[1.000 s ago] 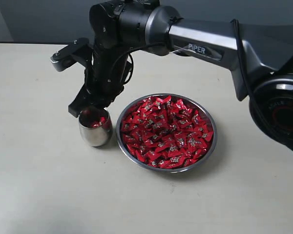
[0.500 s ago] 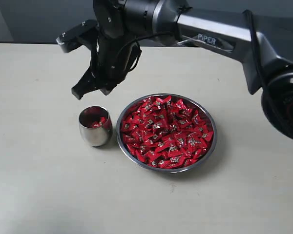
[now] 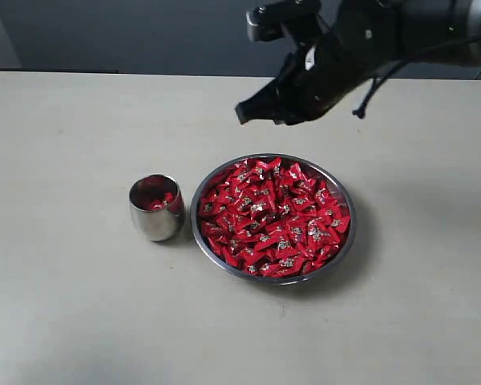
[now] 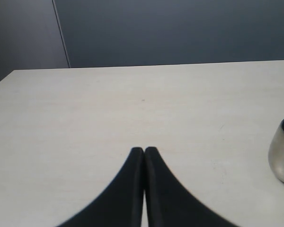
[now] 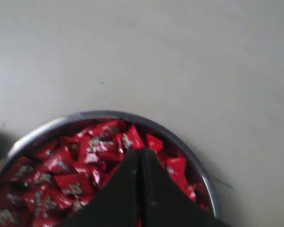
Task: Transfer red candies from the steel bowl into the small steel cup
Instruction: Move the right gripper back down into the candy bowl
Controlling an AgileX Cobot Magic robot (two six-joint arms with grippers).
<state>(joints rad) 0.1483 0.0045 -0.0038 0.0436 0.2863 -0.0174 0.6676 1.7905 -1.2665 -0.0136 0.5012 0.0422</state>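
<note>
The steel bowl sits mid-table, heaped with red candies. To its left stands the small steel cup with a few red candies inside. My right gripper hangs above the bowl's far rim, shut with nothing between its fingers. In the right wrist view its closed fingertips point over the red candies and the steel bowl. My left gripper is shut and empty over bare table, and the small steel cup shows at the frame's edge. The left arm is out of the exterior view.
The pale table runs wide around the bowl and cup. A dark wall stands behind the far edge.
My right gripper has risen from just above the cup and swung right, now over the bowl's far rim. The cup and bowl have not moved.
</note>
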